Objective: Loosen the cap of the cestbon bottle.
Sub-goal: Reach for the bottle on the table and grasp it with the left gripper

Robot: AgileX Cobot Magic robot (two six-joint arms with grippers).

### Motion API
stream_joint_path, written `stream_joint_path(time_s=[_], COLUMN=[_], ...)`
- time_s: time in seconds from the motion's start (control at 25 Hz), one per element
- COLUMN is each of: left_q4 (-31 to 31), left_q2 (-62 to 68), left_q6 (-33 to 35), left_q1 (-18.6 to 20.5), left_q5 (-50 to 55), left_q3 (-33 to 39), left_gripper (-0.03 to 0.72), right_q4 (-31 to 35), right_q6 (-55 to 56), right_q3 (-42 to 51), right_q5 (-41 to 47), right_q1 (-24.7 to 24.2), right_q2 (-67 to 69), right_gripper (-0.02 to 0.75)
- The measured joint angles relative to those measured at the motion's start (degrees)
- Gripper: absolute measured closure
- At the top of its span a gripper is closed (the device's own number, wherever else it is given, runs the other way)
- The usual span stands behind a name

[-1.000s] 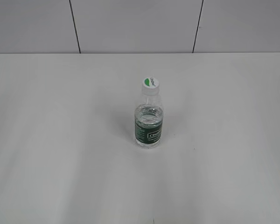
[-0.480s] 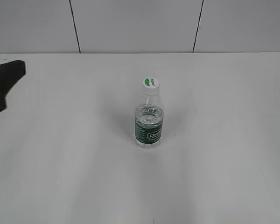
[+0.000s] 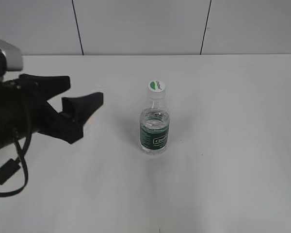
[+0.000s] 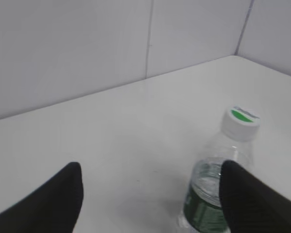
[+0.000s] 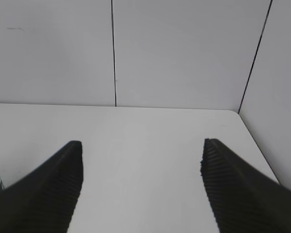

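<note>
Left hand spread wide, empty, left of the cestbon bottle, well apart. Right hand also spread, empty. Bottle mid-desk, long axis vertical, cap up. Risk: a finger clipping the body would likely topple or skid it.

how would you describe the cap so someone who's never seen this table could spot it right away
Start at the white table, where a single clear water bottle with a dark green label stands upright near the middle. The cap sits on its narrow neck: small, round and white. A green leaf-shaped mark on top sets it apart; the open black left gripper is off to its left.
</note>
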Motion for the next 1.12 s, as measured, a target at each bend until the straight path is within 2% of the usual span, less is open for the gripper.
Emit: stream_joint_path(time_s=[0.24, 0.68, 0.96, 1.12], left_q4=[11.06, 16.96, 19.76, 23.52], left_q2=[9.45, 27.67, 29.78, 29.78], left_q6=[-3.32, -3.26, -3.26, -3.19], left_q1=[0.12, 0.13, 0.18, 0.24], left_q5=[-6.21, -25.76, -27.61, -23.76], left_q3=[0.15, 0.27, 0.10, -2.44], left_gripper=[0.161, 0.161, 0.161, 0.161], right_q4=[0.04, 0.11, 0.16, 0.30], right_q6=[-0.04, -0.04, -0.04, -0.04], right_q3=[0.00, 0.00, 0.00, 0.00], right_q5=[0.00, -0.02, -0.02, -0.02], right_q1=[0.00, 0.00, 0.00, 0.00], right_q2=[0.00, 0.00, 0.00, 0.00], right_gripper=[0.158, 0.158, 0.158, 0.158])
